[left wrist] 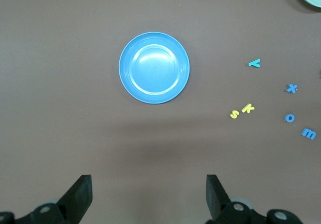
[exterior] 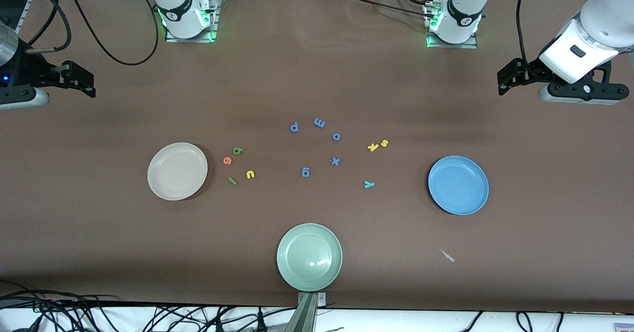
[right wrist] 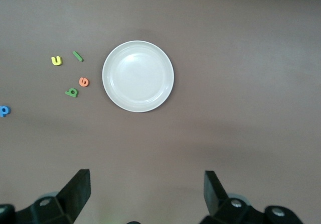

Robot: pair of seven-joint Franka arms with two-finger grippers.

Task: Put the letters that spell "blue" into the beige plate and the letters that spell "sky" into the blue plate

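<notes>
- Left wrist view: the left gripper [left wrist: 146,196] hangs with its fingers spread wide and nothing between them, over bare table near the blue plate [left wrist: 154,67]; the yellow s [left wrist: 233,114], yellow k [left wrist: 247,108] and teal y [left wrist: 255,63] lie well apart from it, beside that plate.
- Right wrist view: the right gripper [right wrist: 146,194] is likewise released and empty, over bare table near the beige plate [right wrist: 138,76]; the olive-green b [right wrist: 72,92], orange e [right wrist: 84,82], yellow u [right wrist: 56,60] and green l [right wrist: 77,56] lie in a loose cluster just beside that plate.
- Both plates hold nothing.
- Five blue letters [exterior: 319,122] are scattered between the two clusters in the middle of the table, touching none of them.
- A pale green plate [exterior: 309,256] sits nearest the front camera, and a small pale scrap [exterior: 448,255] lies near the blue plate.
- The table [exterior: 99,233] is covered in plain brown; black cables [exterior: 74,312] run along its near edge.
</notes>
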